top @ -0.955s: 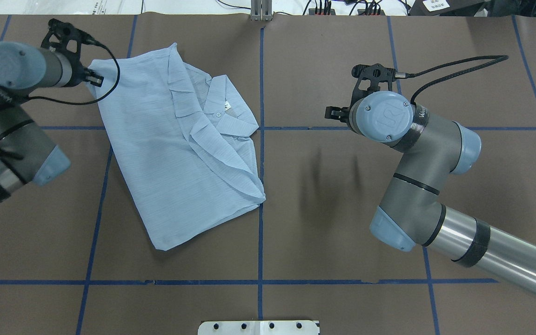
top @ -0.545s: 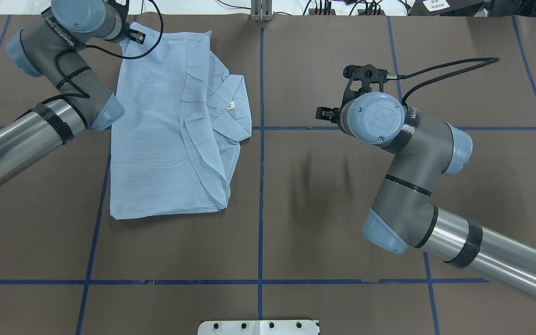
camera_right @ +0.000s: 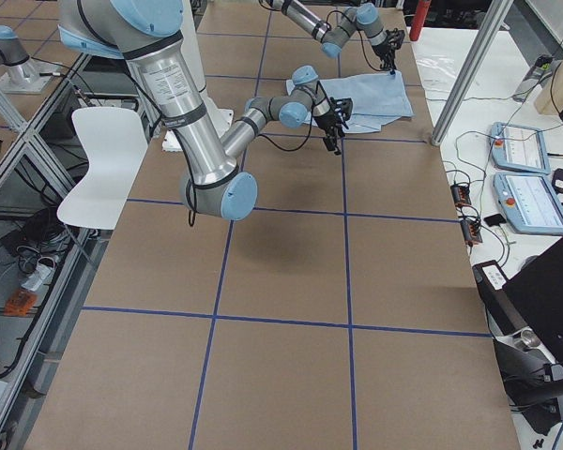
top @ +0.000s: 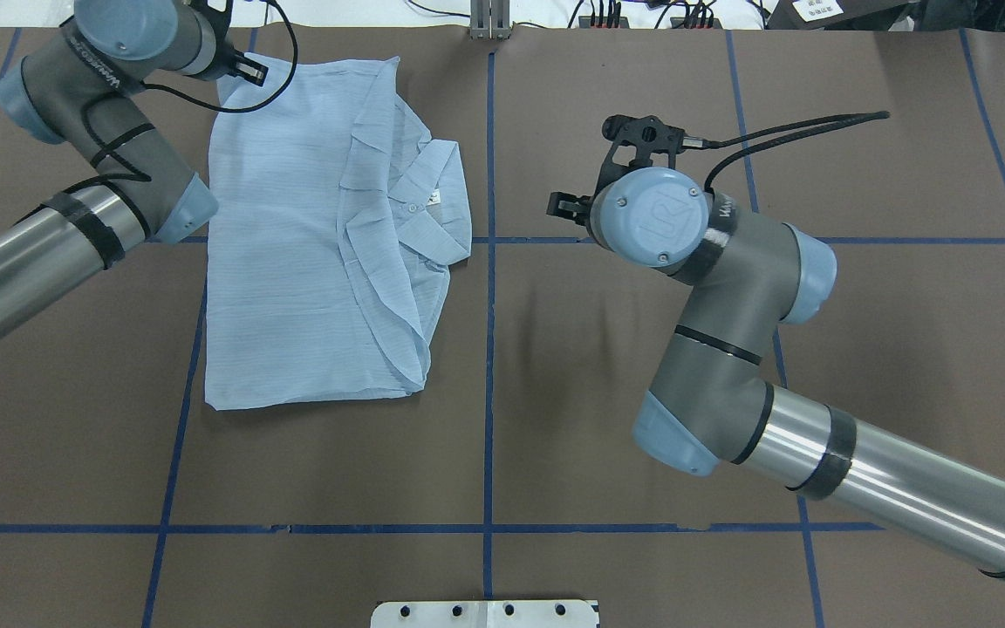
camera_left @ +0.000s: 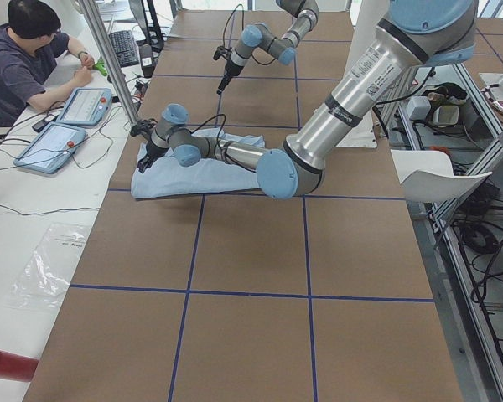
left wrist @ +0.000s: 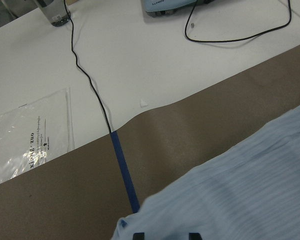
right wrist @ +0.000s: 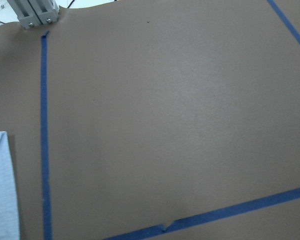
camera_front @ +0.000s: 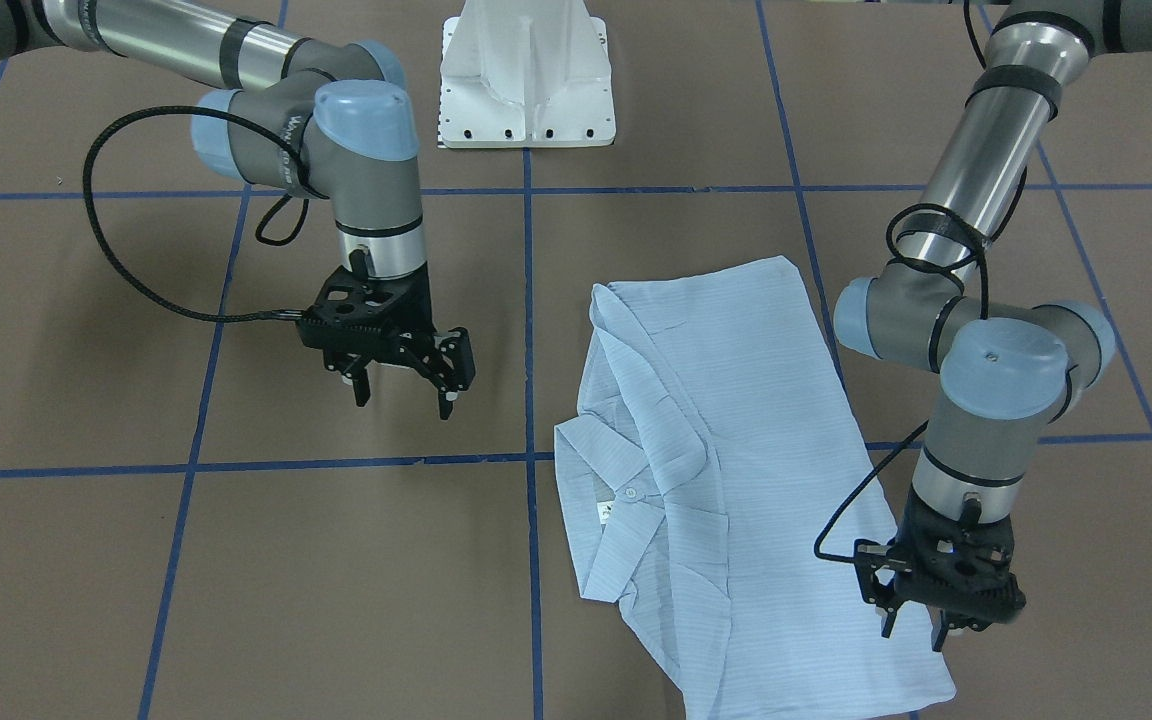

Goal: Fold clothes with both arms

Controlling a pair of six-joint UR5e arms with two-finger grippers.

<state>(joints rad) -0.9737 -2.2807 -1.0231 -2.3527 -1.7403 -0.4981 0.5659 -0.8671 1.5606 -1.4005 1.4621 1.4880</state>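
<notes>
The thin light-blue striped shirt (top: pixel 293 244) lies long axis near-to-far — spread left claw (camera_front: pixel 913 637) over its far left corner, spread right claw (camera_front: pixel 404 406) well aside.

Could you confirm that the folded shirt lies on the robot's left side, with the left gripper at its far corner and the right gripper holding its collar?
Not quite: the right gripper is not holding the collar. The exterior front-facing view shows it open over the bare table, apart from the shirt. The rest stands.
</notes>
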